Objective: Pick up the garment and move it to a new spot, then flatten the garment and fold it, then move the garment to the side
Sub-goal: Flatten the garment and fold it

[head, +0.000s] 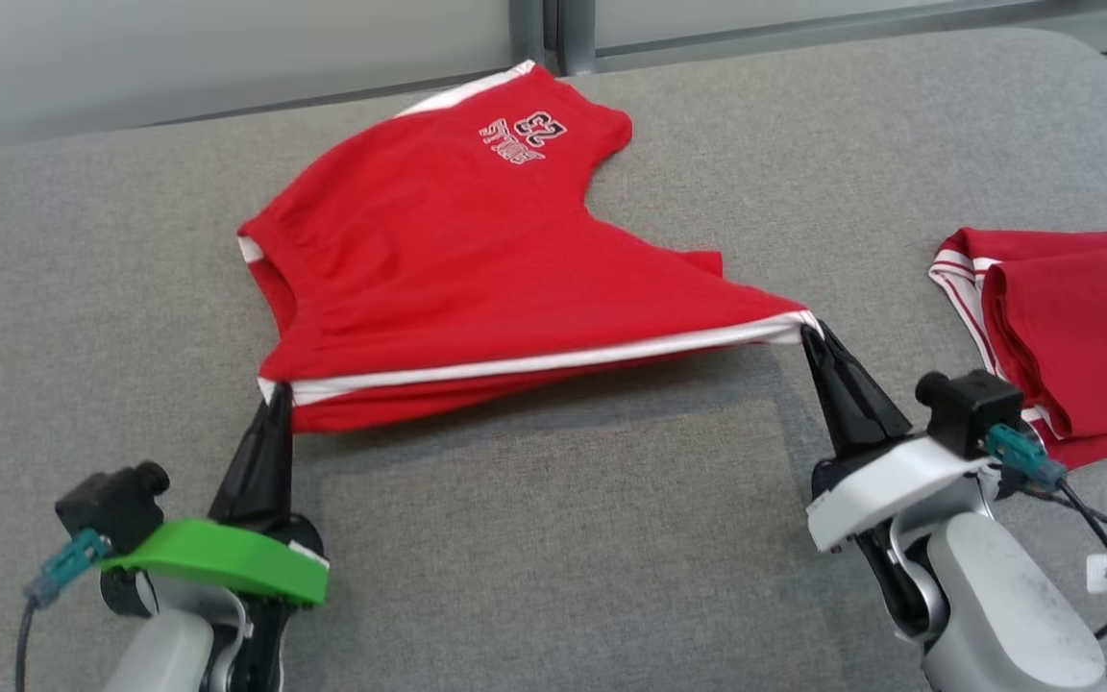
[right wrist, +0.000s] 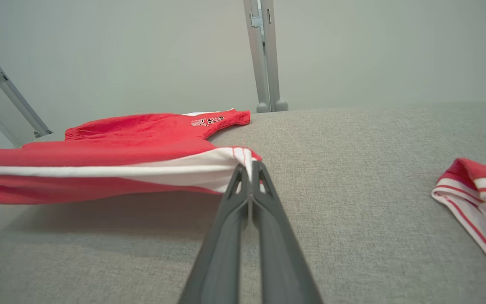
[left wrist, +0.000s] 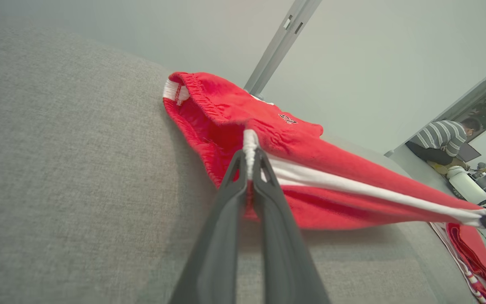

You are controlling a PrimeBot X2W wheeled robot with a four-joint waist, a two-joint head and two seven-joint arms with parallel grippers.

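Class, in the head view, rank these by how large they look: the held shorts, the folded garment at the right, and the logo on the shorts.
1. held shorts: largest by far.
2. folded garment: smaller, though the picture's right edge cuts it off, so its full size is unsure.
3. logo: smallest.
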